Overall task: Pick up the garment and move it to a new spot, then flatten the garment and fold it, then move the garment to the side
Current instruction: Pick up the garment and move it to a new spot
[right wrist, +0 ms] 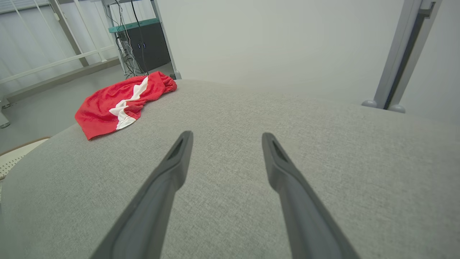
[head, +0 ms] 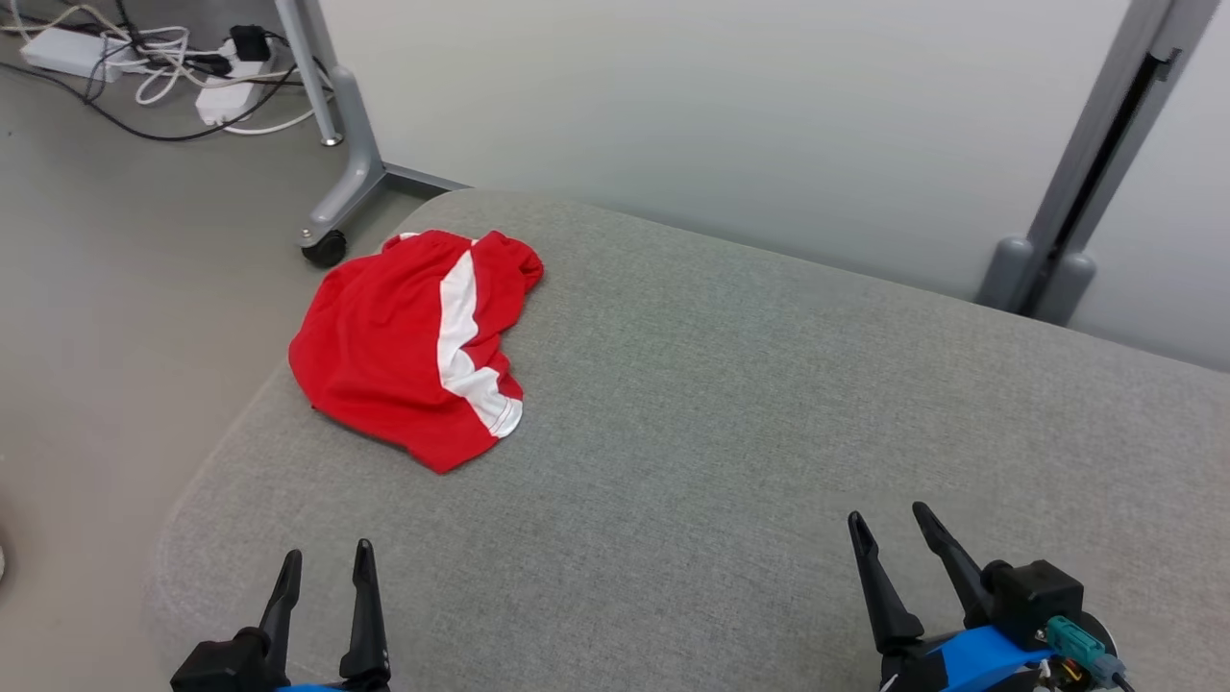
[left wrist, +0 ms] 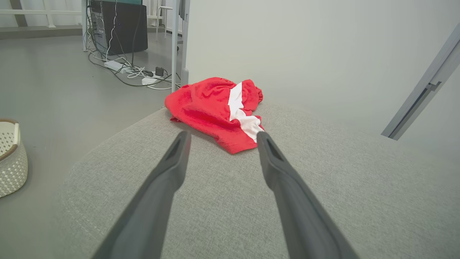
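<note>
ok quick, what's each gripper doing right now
left gripper: open, holding nothing, short of the red garment
right gripper: open, holding nothing, over the grey cushion

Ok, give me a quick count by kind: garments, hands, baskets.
Garments: 1, the red garment with a white stripe, crumpled.
Hands: 2, the left hand and the right hand, both open and empty.
Baskets: 1, the white basket.
Total: 4.
</note>
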`<state>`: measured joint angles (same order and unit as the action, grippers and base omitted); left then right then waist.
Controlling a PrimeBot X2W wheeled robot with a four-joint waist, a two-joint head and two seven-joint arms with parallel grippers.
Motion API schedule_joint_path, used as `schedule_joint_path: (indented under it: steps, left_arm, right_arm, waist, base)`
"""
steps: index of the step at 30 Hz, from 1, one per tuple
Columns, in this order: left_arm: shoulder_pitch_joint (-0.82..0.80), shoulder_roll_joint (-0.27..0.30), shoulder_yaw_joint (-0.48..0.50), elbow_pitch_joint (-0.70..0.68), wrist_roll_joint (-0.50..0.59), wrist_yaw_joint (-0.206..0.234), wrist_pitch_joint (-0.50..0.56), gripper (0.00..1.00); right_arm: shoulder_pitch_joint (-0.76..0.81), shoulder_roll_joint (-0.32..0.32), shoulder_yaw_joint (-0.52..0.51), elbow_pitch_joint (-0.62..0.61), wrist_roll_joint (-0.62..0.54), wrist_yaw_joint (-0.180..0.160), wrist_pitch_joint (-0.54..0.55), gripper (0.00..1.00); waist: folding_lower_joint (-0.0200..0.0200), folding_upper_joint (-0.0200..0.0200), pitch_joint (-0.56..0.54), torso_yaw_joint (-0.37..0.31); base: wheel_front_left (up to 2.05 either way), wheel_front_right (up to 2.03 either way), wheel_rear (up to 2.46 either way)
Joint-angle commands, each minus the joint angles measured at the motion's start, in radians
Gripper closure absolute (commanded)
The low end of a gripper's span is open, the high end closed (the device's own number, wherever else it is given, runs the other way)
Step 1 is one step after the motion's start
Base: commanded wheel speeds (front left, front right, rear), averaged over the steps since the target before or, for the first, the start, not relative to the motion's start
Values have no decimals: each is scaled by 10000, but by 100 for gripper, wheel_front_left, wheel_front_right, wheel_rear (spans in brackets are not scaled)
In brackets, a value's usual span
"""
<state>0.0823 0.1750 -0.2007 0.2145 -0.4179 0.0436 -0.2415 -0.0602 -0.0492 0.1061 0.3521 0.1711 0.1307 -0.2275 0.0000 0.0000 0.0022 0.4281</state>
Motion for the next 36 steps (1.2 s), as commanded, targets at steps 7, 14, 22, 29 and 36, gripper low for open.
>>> schedule_joint_path:
  steps: [7,14,22,29,36]
  left_arm:
    - [276,102,26,-254,-110,89,84,0]
    - [92,160,284,-492,-355,123,18,0]
    - [-1997,1582,1278,-1505,-340,16,518,0]
    - [-5223,2846,1911,-1097,-963,-383,2145,0]
    - [-7339,3628,2522,1313,-1840,-635,3424,0]
  right_arm:
    - [72,-22,257,139,157,1,-73,0]
    - [-261,-22,261,-202,-61,1,-64,0]
    - [-756,-22,4,-1187,-625,1,352,0]
    - [-1282,-23,13,-2333,-1236,1,945,0]
    - [-1886,-25,258,-3389,-1732,1,1575,0]
  waist:
    - [0,0,5,326]
    - [0,0,308,-64]
    - [0,0,1158,-515]
    - [0,0,2435,-1204]
    - [0,0,3858,-2052]
  base:
    - [0,0,0]
    - [0,0,0]
    - [0,0,0]
    - [0,0,0]
    - [0,0,0]
